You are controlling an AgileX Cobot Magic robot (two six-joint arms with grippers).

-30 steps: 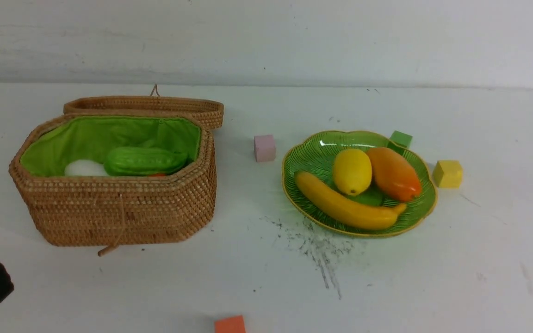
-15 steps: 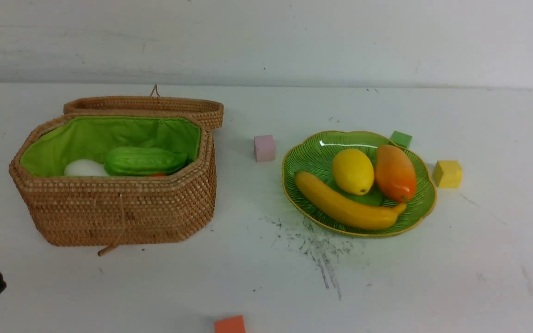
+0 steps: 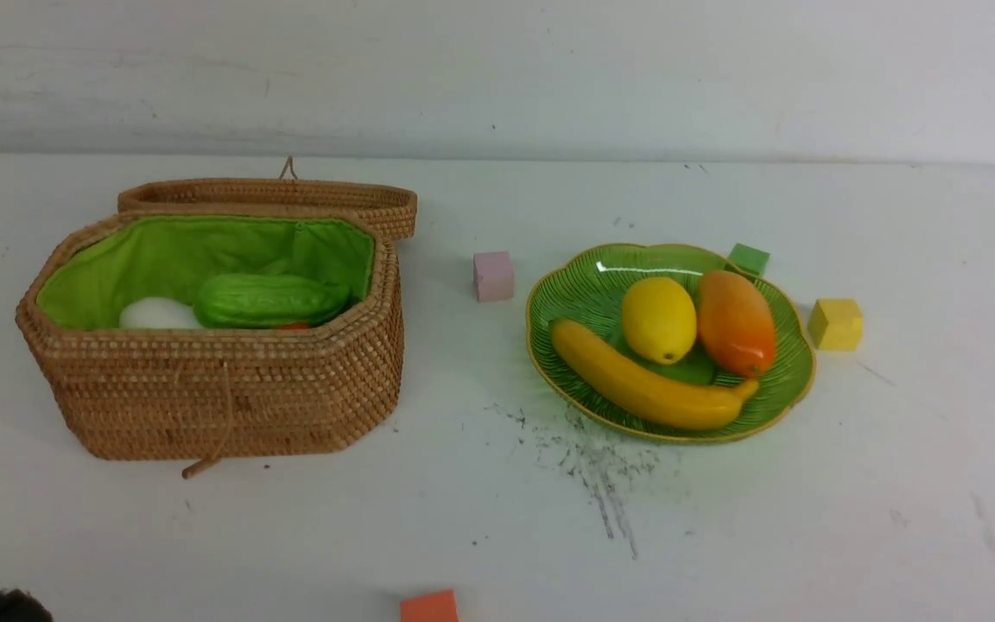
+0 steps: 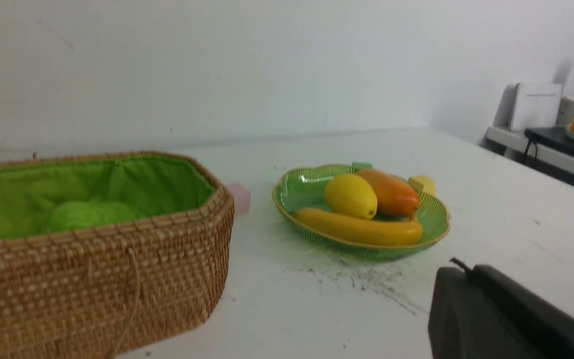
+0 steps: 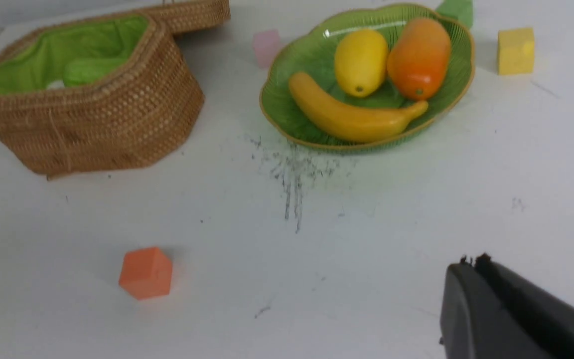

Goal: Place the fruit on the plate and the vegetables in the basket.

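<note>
Sorting looks done.
Your fruit sits on the plate (image 3: 795,380), vegetables in the basket (image 3: 221,397); both grippers hang well clear nearer you, both shut, neither nearer any target.

One basket (image 3: 221,397), one plate (image 3: 575,294), three fruits, three vegetables, four cubes: pink (image 3: 494,276), green (image 3: 749,258), yellow (image 3: 835,323), orange (image 3: 429,606).

Matte black, ragged-edged claw (image 5: 511,314) housing with a small nub on top.
</note>
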